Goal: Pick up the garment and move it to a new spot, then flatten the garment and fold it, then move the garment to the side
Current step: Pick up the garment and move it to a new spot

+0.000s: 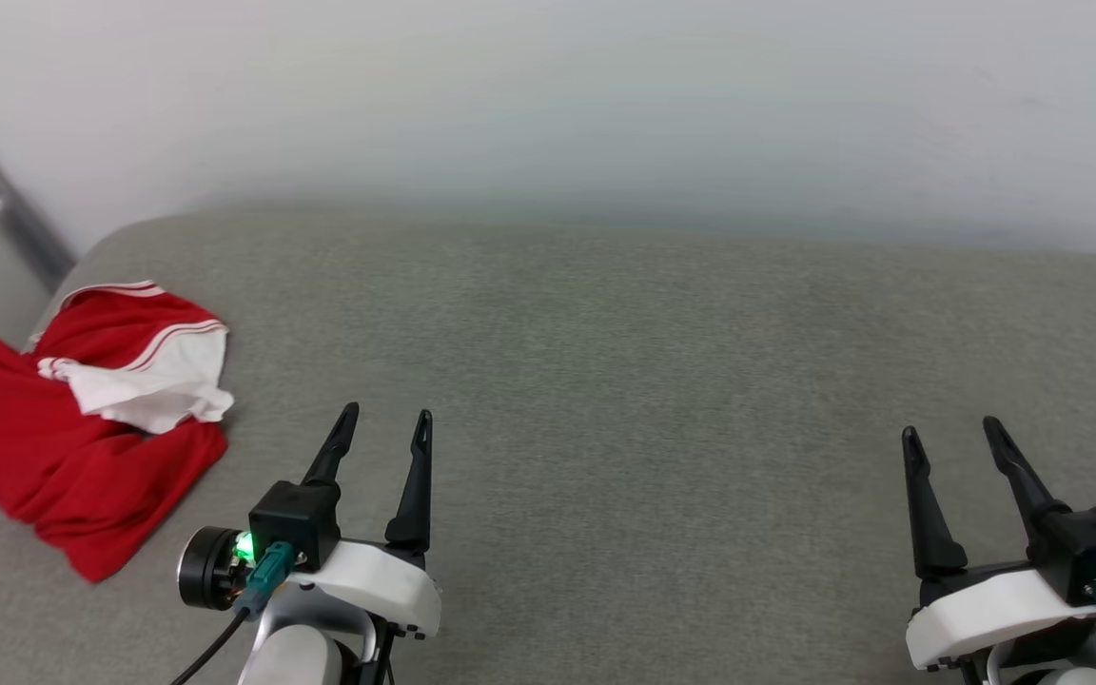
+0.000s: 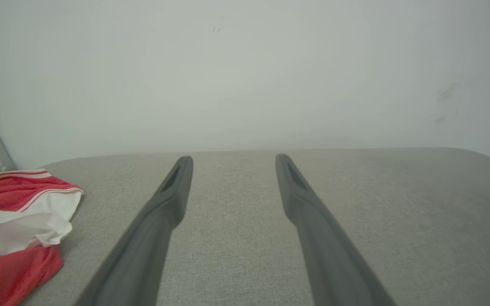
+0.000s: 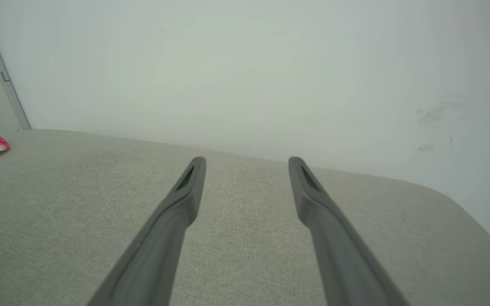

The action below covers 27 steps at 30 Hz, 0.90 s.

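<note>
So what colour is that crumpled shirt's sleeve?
The crumpled red shirt has a white sleeve; head view best.

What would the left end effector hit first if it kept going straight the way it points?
Probably the white wall: the left end effector points across bare grey cushion, with the garment off to its left, out of line. It might graze the cushion first; depth is unclear.

Head looks down; both wrists skim low across the same grey surface (image 1: 653, 381).
</note>
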### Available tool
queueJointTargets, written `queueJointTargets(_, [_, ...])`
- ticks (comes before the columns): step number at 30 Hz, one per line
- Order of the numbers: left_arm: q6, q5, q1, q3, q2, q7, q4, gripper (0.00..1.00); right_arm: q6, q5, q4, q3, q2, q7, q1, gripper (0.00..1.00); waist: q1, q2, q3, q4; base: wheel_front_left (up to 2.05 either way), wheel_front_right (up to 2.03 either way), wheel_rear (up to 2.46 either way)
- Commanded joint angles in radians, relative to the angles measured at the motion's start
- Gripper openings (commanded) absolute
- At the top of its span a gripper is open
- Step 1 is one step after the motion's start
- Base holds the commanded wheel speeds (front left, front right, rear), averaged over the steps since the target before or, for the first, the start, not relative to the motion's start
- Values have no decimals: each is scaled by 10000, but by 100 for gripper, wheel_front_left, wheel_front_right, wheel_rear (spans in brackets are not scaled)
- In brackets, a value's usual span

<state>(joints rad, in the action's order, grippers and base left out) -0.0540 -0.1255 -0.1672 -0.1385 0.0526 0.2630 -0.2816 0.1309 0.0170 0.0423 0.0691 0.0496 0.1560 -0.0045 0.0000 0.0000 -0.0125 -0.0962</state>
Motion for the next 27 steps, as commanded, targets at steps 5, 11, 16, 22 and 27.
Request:
queueJointTargets(5, [56,-49,-158,78,-6,27,-8,100,-3,-48,-171,-227,11,-111,-80,100,0,0,-41,-1022,0,0,0])
queueJointTargets(11, [138,4,-201,362,8,27,-42,100,-5,-99,-389,-633,11,-227,-118,100,0,0,-126,-2180,0,0,0])
queueJointTargets(16, [180,58,-181,649,48,27,-43,100,-5,-138,-518,-846,9,-295,-156,100,0,0,-155,-3046,0,0,0])
queueJointTargets(22, [154,57,-60,948,93,27,11,100,-5,-100,-618,-1024,11,-365,-273,100,0,0,-240,-3691,0,0,0])
queueJointTargets(27, [61,98,-53,1070,74,27,72,100,-5,3,-694,-1153,12,-406,-364,100,0,0,-354,-3871,0,0,0])
